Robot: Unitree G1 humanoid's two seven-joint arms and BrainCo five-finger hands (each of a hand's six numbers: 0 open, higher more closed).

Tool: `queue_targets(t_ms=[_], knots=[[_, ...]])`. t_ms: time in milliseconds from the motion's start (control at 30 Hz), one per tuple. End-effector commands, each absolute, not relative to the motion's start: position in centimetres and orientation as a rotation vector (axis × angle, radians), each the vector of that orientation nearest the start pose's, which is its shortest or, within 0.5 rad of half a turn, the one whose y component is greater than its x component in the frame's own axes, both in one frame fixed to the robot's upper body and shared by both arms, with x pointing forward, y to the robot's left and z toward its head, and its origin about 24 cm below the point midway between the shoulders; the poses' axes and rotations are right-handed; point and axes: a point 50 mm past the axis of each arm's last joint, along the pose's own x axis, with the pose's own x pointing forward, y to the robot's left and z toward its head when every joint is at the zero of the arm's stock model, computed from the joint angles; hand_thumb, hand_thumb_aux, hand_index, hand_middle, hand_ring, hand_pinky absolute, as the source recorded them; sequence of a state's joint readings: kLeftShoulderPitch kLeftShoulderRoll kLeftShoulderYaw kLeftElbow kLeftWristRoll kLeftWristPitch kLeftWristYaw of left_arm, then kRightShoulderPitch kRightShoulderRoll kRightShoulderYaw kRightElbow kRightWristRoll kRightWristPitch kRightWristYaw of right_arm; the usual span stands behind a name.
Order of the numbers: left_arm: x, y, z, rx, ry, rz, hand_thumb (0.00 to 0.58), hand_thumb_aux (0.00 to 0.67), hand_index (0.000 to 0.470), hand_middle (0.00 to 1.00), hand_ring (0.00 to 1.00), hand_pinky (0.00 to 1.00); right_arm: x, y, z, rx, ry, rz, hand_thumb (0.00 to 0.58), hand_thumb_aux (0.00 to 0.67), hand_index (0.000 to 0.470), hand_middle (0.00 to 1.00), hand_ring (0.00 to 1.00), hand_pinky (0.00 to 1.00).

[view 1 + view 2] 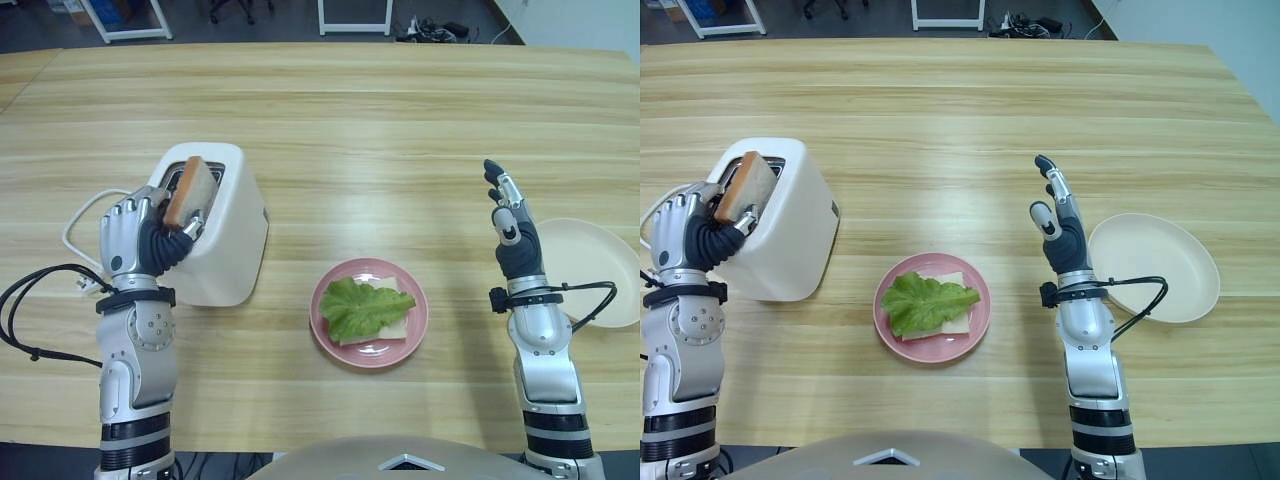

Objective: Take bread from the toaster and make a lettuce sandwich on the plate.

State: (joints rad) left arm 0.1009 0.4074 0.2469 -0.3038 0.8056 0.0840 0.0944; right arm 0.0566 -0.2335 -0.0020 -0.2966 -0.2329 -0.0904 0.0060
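A white toaster stands on the left of the wooden table. A browned slice of bread sticks up out of its slot. My left hand is curled around that slice at the toaster's left side. On the pink plate in the middle lies a slice of bread with a green lettuce leaf on top. My right hand is held upright to the right of the plate, fingers straight and holding nothing.
A cream bowl sits at the right, just behind my right hand. The toaster's white cord loops off to the left. Bare wooden tabletop stretches behind the plate.
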Motion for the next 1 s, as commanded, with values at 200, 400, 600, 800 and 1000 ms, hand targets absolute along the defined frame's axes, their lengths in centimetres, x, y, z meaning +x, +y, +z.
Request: queue_targets(t_ms=[200, 400, 600, 800, 1000], knots=[[19.3, 20.8, 18.6, 1.125, -1.038, 0.588, 0.580, 0.670, 0.470, 1.00, 1.00, 1.00, 23.9, -18.1, 10.6, -0.454, -0.319, -0.014, 0.000, 0.000, 0.000, 0.00, 0.00, 0.00], [19.4, 17.5, 17.7, 0.417, -0.978, 0.128, 0.580, 0.670, 0.470, 1.00, 1.00, 1.00, 24.1, -18.6, 10.4, -0.437, -0.309, -0.041, 0.000, 0.000, 0.000, 0.00, 0.00, 0.00], [20.9, 14.3, 13.3, 0.011, -0.473, -0.334, 0.580, 0.670, 0.470, 1.00, 1.00, 1.00, 24.4, -19.3, 10.0, -0.412, -0.284, -0.065, 0.000, 0.000, 0.000, 0.00, 0.00, 0.00], [23.2, 13.4, 8.9, 0.103, -0.218, -0.445, 0.580, 0.670, 0.470, 1.00, 1.00, 1.00, 24.5, -19.3, 9.3, -0.409, -0.259, -0.060, 0.000, 0.000, 0.000, 0.00, 0.00, 0.00], [24.3, 12.8, 7.1, 0.256, -0.144, -0.527, 0.580, 0.670, 0.470, 1.00, 1.00, 1.00, 24.5, -19.1, 8.9, -0.419, -0.243, -0.034, 0.000, 0.000, 0.000, 0.00, 0.00, 0.00]])
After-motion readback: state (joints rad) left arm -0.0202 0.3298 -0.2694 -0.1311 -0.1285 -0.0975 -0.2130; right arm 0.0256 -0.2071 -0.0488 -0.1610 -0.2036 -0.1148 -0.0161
